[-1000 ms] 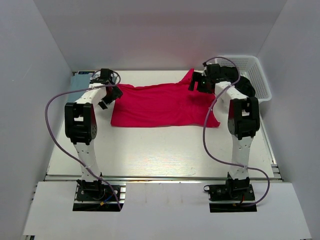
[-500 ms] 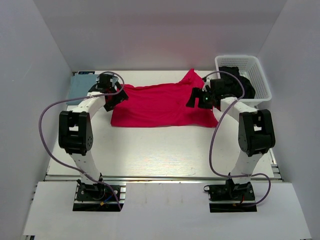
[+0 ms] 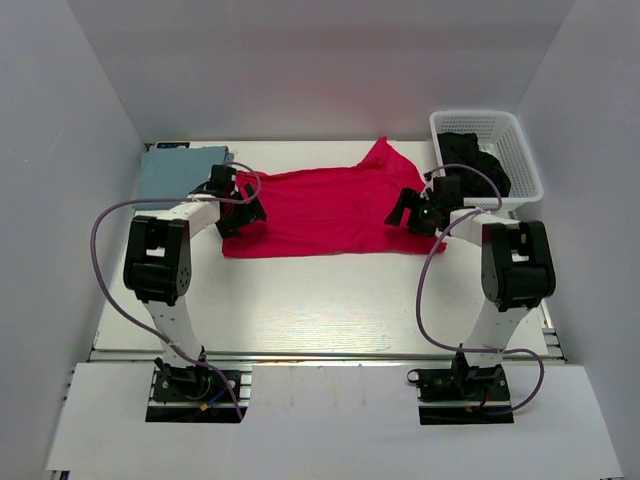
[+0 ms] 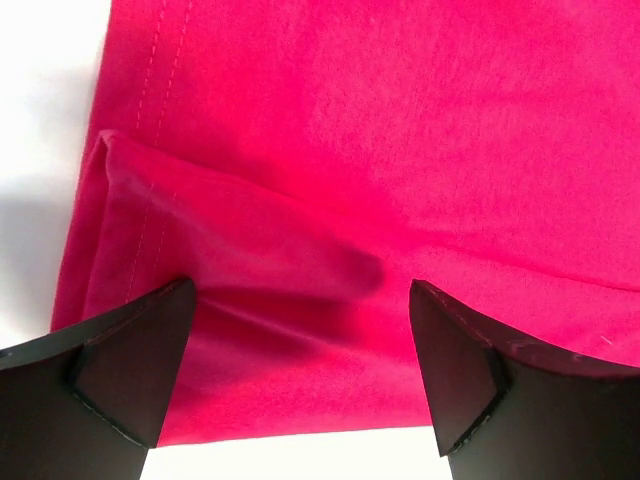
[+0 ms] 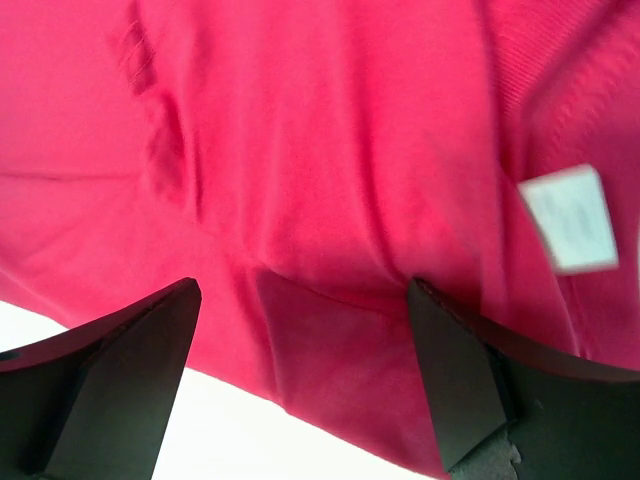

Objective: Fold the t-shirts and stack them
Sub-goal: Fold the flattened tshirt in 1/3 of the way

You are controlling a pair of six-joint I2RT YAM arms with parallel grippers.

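Observation:
The crimson red t-shirt (image 3: 320, 207) lies spread flat across the back of the table. The pale blue-grey t-shirt (image 3: 178, 170) lies folded at the back left corner. My left gripper (image 3: 243, 212) is open, low over the red shirt's left edge. In the left wrist view its fingers (image 4: 120, 375) straddle a folded-over hem of the red shirt (image 4: 330, 180) with nothing held. My right gripper (image 3: 408, 212) is open, low over the shirt's right edge. In the right wrist view its fingers (image 5: 470, 380) straddle the red cloth (image 5: 320, 180), near a white label (image 5: 570, 218).
A white plastic lattice basket (image 3: 520, 150) stands at the back right with dark cloth (image 3: 475, 160) inside. White walls close in the table on three sides. Purple cables hang from both arms.
Both arms have swung down and forward from above the shirt's back corners to its left and right edges. The blue-grey shirt is now uncovered at the back left.

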